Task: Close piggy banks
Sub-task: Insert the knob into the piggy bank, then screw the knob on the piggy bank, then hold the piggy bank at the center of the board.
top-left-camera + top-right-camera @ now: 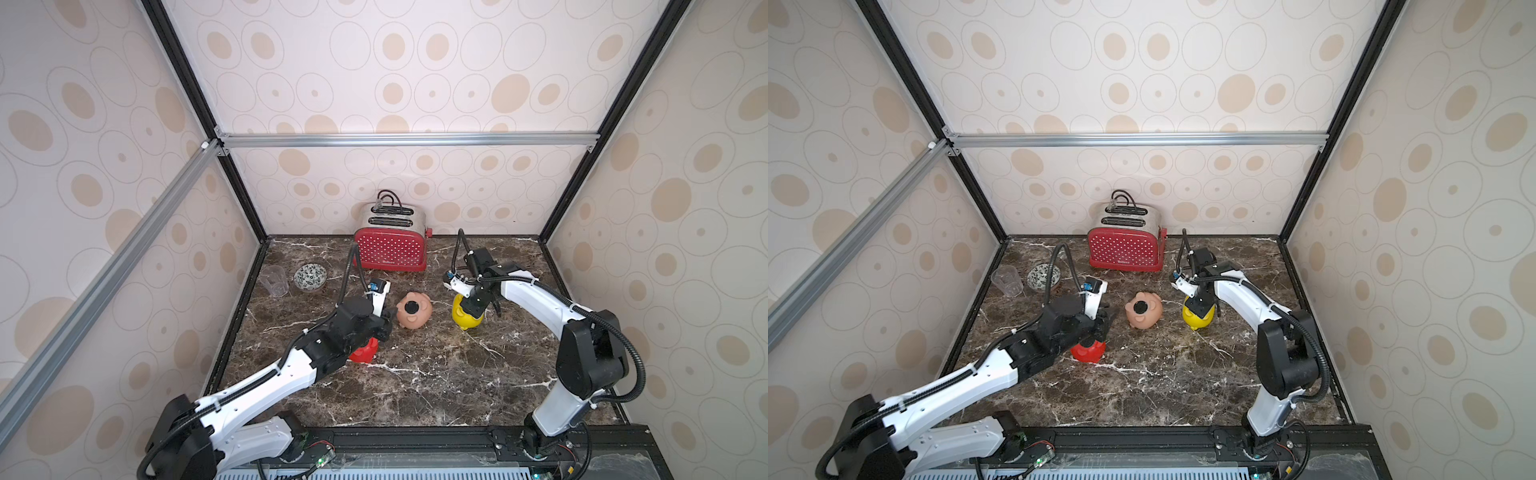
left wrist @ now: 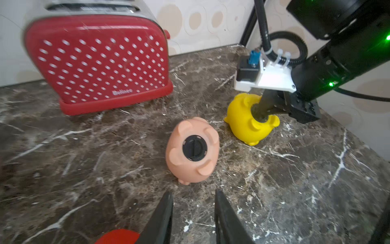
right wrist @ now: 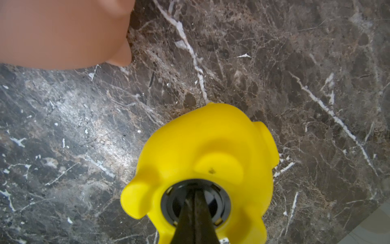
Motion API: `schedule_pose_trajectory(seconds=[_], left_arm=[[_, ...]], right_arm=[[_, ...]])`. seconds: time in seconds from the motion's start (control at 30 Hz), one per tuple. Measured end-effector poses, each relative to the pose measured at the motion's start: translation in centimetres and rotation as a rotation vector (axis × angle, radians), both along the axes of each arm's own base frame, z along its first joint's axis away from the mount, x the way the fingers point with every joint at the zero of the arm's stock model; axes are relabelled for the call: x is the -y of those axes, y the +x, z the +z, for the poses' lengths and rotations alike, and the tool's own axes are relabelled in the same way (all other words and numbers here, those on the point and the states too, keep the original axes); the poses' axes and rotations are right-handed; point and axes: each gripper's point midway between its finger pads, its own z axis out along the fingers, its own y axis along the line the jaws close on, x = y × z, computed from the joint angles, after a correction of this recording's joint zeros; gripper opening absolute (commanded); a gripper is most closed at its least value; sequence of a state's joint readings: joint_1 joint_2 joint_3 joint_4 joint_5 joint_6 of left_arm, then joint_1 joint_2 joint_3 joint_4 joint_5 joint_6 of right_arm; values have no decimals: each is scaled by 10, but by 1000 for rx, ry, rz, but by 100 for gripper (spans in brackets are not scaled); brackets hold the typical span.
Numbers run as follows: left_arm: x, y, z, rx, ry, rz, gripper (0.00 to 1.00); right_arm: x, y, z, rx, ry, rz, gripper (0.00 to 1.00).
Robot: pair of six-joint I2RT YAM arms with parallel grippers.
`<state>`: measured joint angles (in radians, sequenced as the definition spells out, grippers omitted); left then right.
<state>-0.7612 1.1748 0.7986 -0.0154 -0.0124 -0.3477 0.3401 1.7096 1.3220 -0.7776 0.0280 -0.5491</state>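
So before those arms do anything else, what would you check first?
1. Pink pig closed: ok, a black plug fills its belly hole.
2. Yellow pig closed: cannot tell. The right gripper, shut, pokes into the hole and hides the plug.
3. Red pig closed: cannot tell. The left arm covers most of it.
4. Left gripper free: ok, slightly open with nothing between its fingers.
5. Pigs clear of the toaster: ok, all three lie apart from it.
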Motion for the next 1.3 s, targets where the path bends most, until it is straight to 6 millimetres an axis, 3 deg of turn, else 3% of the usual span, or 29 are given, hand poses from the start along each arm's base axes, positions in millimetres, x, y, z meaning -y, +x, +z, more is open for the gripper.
schedule_pose_trajectory(seconds=[0.1, 0.33, 0.47, 0.6, 0.73, 1.17, 1.3], left_arm=[[18, 21, -8, -100, -75, -38, 36], [37, 78, -43, -314, -213, -66, 42], [58, 93, -31, -334, -245, -129, 43], [66, 101, -12, -315, -277, -169, 44], [64, 106, -7, -320, -284, -180, 45], [86, 130, -38, -423, -263, -235, 48], [96, 135, -47, -457, -283, -262, 55]], right_arm=[[-2, 1, 0, 8, 14, -9, 0], [-4, 2, 0, 12, 32, -18, 0], [-5, 3, 0, 13, 37, -17, 0], [-6, 3, 1, 14, 39, -17, 0], [-6, 3, 0, 15, 40, -17, 0], [-6, 4, 0, 23, 44, -19, 0], [-6, 4, 1, 28, 45, -19, 0]])
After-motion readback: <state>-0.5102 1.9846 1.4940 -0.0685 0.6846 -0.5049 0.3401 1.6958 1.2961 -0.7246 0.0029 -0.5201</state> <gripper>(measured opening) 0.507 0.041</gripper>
